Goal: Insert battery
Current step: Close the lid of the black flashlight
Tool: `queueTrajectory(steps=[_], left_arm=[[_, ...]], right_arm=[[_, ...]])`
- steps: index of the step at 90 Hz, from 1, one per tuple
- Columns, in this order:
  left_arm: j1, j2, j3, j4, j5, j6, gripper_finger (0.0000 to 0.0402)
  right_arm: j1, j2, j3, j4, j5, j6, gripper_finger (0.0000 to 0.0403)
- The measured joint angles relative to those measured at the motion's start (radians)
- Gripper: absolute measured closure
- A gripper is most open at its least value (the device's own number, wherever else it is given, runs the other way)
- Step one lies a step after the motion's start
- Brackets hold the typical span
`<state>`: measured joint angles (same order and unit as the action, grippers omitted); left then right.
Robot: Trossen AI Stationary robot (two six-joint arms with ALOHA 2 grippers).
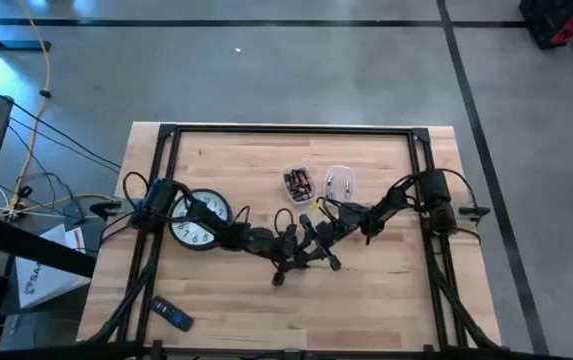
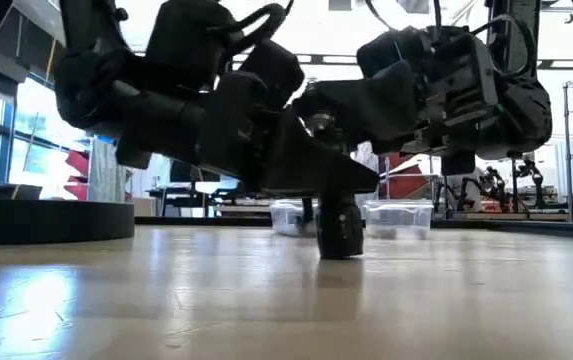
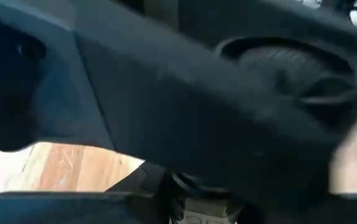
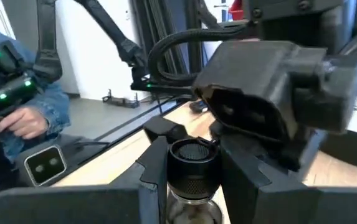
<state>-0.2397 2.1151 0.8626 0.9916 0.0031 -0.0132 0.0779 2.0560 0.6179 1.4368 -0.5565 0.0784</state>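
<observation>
Right hand (image 4: pixel 184 146) clamped on black flashlight (image 4: pixel 192 163), wooden table (image 1: pixel 386 300), concrete floor (image 1: pixel 266 70)

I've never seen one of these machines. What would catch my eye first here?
Probably the two dark arms meeting at the middle of the wooden table, the left tool and the right tool crowding a small black cylinder standing upright on the wood. Next, the white clock lying face up under the left arm. Behind the arms sit two clear containers, one holding batteries.
</observation>
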Motion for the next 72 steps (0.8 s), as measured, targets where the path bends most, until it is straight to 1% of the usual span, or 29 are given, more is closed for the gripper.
queueTrajectory(steps=[12, 34, 64, 72], left_arm=[[-0.005, 0.001, 0.022, -0.018, 0.017, 0.024, 0.0303], [-0.008, 0.002, 0.061, -0.063, 0.048, 0.047, 0.0303], [-0.033, 0.003, 0.093, -0.08, 0.025, 0.084, 0.0303], [-0.036, 0.003, 0.093, -0.076, 0.027, 0.096, 0.0303]], right_arm=[[-0.006, -0.001, -0.031, 0.009, -0.043, 0.016, 0.0327], [0.014, -0.002, -0.058, 0.038, -0.048, -0.018, 0.0327], [0.025, -0.003, -0.057, 0.038, -0.057, -0.105, 0.0327], [0.026, -0.002, -0.048, 0.03, -0.079, -0.114, 0.0327]])
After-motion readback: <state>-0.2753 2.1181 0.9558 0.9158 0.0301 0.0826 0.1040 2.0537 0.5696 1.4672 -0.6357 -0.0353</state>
